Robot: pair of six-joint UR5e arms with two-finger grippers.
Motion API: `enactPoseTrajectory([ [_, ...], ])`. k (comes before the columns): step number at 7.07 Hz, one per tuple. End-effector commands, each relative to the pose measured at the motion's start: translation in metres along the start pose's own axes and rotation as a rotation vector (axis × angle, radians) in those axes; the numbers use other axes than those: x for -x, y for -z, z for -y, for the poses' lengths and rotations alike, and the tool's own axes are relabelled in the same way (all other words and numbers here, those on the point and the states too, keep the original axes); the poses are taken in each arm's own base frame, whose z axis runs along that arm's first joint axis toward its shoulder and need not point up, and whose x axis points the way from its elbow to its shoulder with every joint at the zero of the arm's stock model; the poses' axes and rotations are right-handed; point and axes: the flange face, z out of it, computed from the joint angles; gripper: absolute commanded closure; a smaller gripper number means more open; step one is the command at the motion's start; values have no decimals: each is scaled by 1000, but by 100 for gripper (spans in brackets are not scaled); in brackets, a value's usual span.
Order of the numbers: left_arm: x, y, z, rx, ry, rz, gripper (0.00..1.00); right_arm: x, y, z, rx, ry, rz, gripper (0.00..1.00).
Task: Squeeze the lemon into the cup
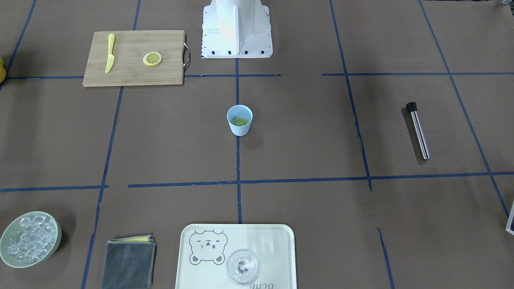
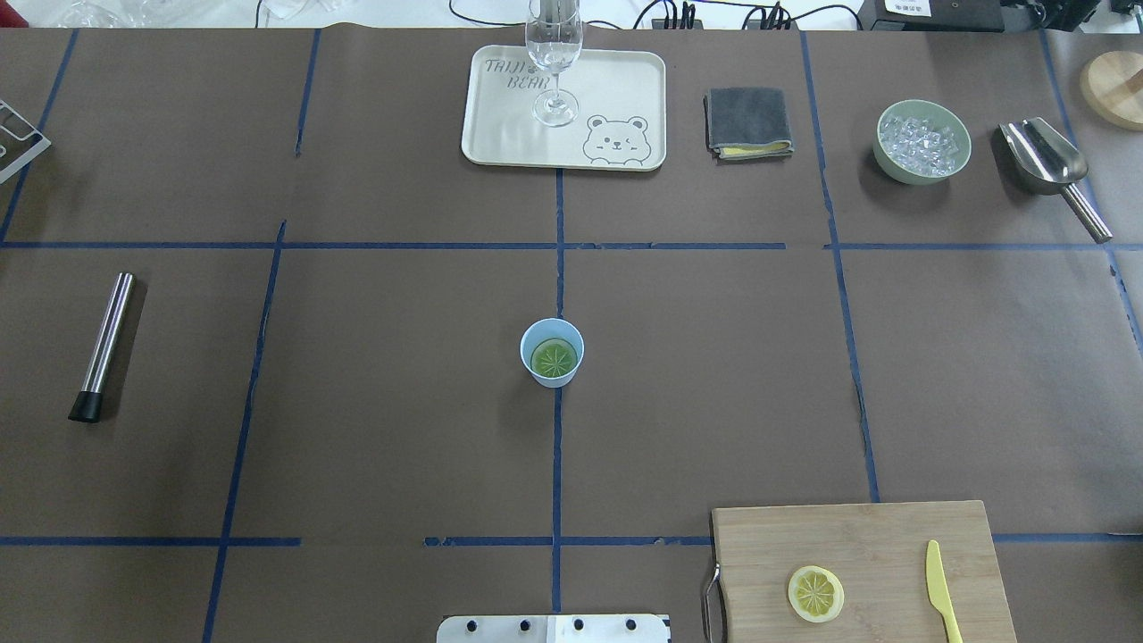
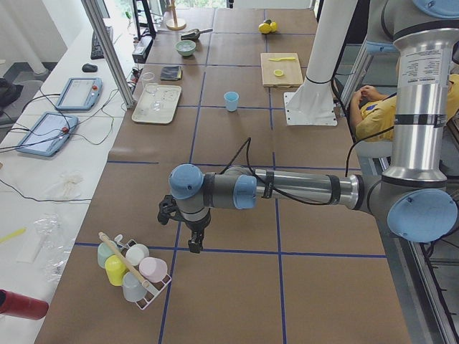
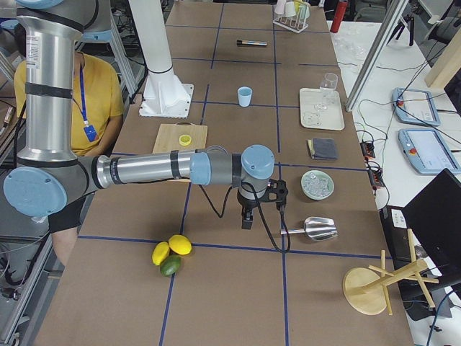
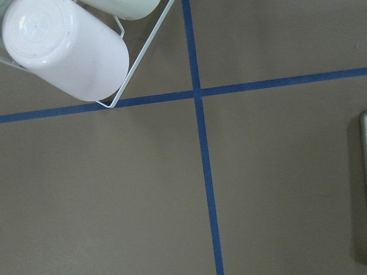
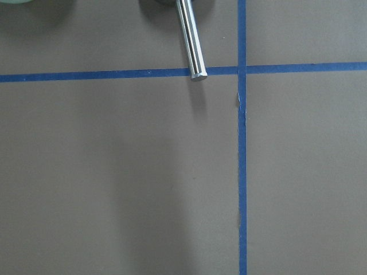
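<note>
Your desk [image 2: 402, 429] is the biggest thing, brown with blue tape lines, and no one camera shows all of it. The left arm [image 3: 301, 190] reaches out low over one end and the right arm [image 4: 144, 169] over the other end, both well away from the cup. The wooden board [image 2: 857, 545] lies close to the robot on its right side, and the overhead view cuts off its near edge. The cream tray [image 2: 500, 134] lies on the far side, and the front view cuts off its edge too. You can see the left arm's fingers [image 3: 193, 246] and the right arm's fingers [image 4: 246, 222] only from the side cameras, small and dark, but both hands are wide open. The wrist cameras show mostly desk and tape below them. The blue cup [image 1: 239, 129] stands upright in the middle of the desk on a tape line. A lemon slice [image 2: 554, 359] lies flat at its bottom and looks greenish in the shade there. The other slice [image 2: 815, 594] lies on the board near the yellow knife [image 2: 938, 585], not touching it.
</note>
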Motion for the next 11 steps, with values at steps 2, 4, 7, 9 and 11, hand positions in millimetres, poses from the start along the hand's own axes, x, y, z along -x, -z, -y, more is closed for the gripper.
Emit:
enactPoseTrajectory([
  [2,6,-3,-6,3,15,0,0,1,0,-1,1,2,1,0],
  [4,8,-4,-10,10,20,-1,0,6,-1,-1,3,12,1,0],
  [7,9,-6,-13,19,29,-2,0,7,1,-6,-1,21,-2,0],
  [9,7,-2,-10,48,57,-5,0,4,1,-4,-4,38,-27,0],
  [11,12,0,-13,62,20,-11,0,1,-1,-1,-61,102,-95,0],
])
